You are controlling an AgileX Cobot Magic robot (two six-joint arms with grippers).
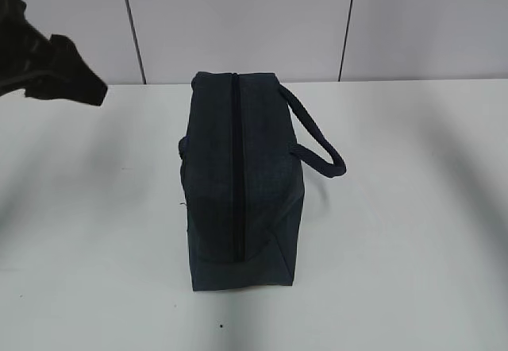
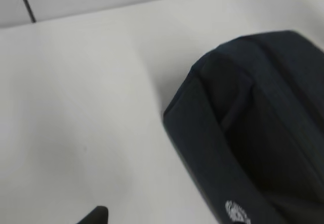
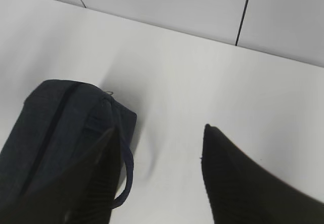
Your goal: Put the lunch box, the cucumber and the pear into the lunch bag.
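The dark navy lunch bag (image 1: 242, 184) stands in the middle of the white table, its long zipper (image 1: 236, 168) shut along the top and a strap handle (image 1: 317, 140) hanging to the right. The lunch box, the cucumber and the pear are out of view. My left gripper (image 1: 71, 81) hovers at the far left, well clear of the bag; its wrist view shows one fingertip (image 2: 96, 215) over bare table beside the bag (image 2: 253, 122). My right gripper (image 3: 159, 127) is open and empty, above the table next to the bag (image 3: 55, 127).
A white panelled wall (image 1: 238, 17) with dark seams runs behind the table. White tabletop (image 1: 413, 232) lies on both sides of the bag. A small white logo (image 2: 237, 213) marks the bag's side.
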